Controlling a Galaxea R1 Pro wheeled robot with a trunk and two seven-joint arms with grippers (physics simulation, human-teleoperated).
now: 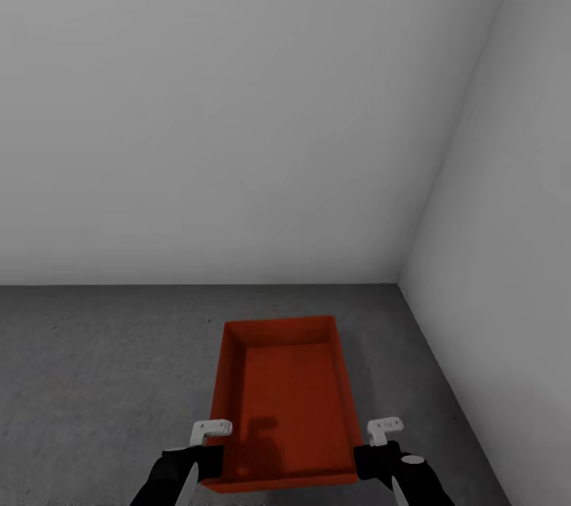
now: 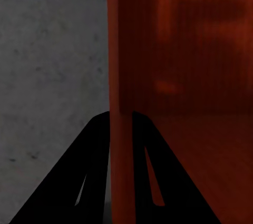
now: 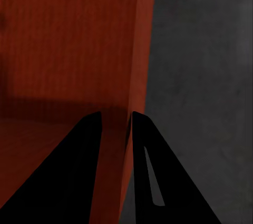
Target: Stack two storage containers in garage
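**One bin carried into the garage corner, clamped by both side walls**

The robot faces a bare corner of the garage: pale grey walls [image 1: 238, 109] meet to the far right, and the dark grey concrete floor [image 1: 95, 363] runs up to them. One red-orange storage container [image 1: 287, 387] sits low in front of the robot, long axis pointing away, open top up, its ribbed bottom in plain sight and nothing inside it.

The left gripper [image 1: 208, 450] pinches the container's left wall near the near end, and the right gripper [image 1: 373, 450] pinches the right wall opposite. Each wrist view confirms this: the left gripper [image 2: 121, 116] has one black finger outside the thin wall and one inside the bin, closed onto it, and the right gripper [image 3: 116, 114] straddles its wall the same way. Holding the two long sides at matching points keeps the bin level and stops it swinging, which suits a wide, thin-walled box with no handles.

Whether the container rests on the floor or hangs just above it cannot be told; no clear gap or contact line shows.

As a judgement, this is the set-down of a container in the garage, near the right wall yet with bare floor all round it. If this bin is to be the base, it should lie flat and square before the grippers let go, so another can sit on it.
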